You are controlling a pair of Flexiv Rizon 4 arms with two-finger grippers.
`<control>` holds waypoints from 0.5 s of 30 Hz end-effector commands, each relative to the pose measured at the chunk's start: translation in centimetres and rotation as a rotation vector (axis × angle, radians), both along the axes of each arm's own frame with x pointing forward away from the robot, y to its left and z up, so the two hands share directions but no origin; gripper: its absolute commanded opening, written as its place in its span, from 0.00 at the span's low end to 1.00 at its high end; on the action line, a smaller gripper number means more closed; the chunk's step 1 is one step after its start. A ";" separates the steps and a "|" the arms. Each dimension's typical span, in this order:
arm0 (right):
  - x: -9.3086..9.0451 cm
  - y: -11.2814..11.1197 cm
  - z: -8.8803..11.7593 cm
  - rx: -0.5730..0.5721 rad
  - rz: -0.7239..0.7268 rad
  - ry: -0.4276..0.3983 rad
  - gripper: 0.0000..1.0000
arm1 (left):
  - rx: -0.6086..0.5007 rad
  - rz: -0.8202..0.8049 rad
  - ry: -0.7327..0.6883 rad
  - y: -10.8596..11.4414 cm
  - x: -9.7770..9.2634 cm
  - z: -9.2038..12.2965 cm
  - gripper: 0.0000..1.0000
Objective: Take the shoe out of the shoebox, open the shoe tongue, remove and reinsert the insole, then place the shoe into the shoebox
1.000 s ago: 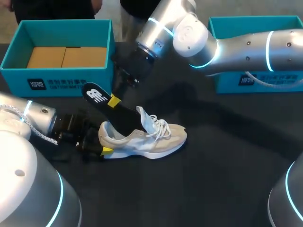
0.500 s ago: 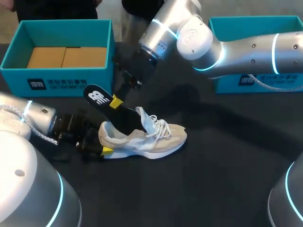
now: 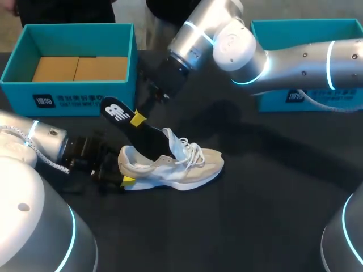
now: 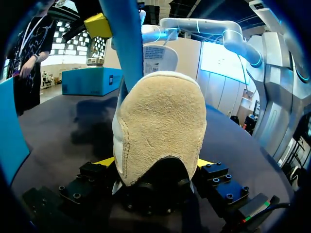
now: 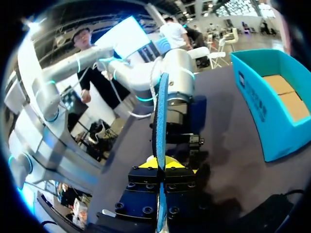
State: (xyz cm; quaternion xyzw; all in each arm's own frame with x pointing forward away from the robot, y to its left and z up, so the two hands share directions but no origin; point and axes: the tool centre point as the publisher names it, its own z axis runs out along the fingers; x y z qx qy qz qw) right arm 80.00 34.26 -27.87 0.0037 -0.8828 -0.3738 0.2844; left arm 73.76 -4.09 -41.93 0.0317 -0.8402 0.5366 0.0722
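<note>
Spanning everything, the table point(image 3: 272, 215) carries the shoe point(image 3: 176, 167) on its sole, heel toward my left arm point(image 3: 34, 141). The right arm point(image 3: 295, 56) reaches in over the shoe from the far side. The shoebox point(image 3: 74, 96) stands open beyond the shoe's heel, apart from it. The insole point(image 3: 142, 133) slants out of the shoe, toe end inside, heel end raised toward the shoebox. The left gripper point(image 4: 155, 162) clamps the shoe's heel from both sides; the right gripper point(image 5: 159, 162) pinches the insole above that heel. The insole step looks in hand, though whether outward or inward I cannot tell. Next calls for a steady heel hold while the insole travels along the shoe, clear of the tongue point(image 3: 170, 139).
</note>
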 end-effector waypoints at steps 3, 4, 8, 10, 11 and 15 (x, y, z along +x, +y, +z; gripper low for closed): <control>0.3 -0.4 1.3 0.036 -0.105 0.043 0.00 | 0.000 0.001 0.000 0.0 0.0 -0.2 0.00; 0.5 -0.3 1.7 0.031 -0.114 0.046 0.00 | 0.000 0.001 0.000 0.0 0.0 -0.2 0.00; 1.1 -0.2 3.5 0.064 -0.176 0.082 0.00 | 0.000 0.001 0.000 0.0 0.0 -0.2 0.00; 1.4 -0.3 4.5 0.088 -0.200 0.088 0.00 | 0.000 0.001 0.000 0.0 0.0 -0.2 0.00; 1.6 -0.3 5.1 0.092 -0.218 0.100 0.00 | 0.000 0.001 0.000 0.0 0.0 -0.2 0.00; 2.0 -0.5 7.1 0.104 -0.248 0.125 0.00 | 0.000 0.001 0.000 0.0 0.0 -0.2 0.00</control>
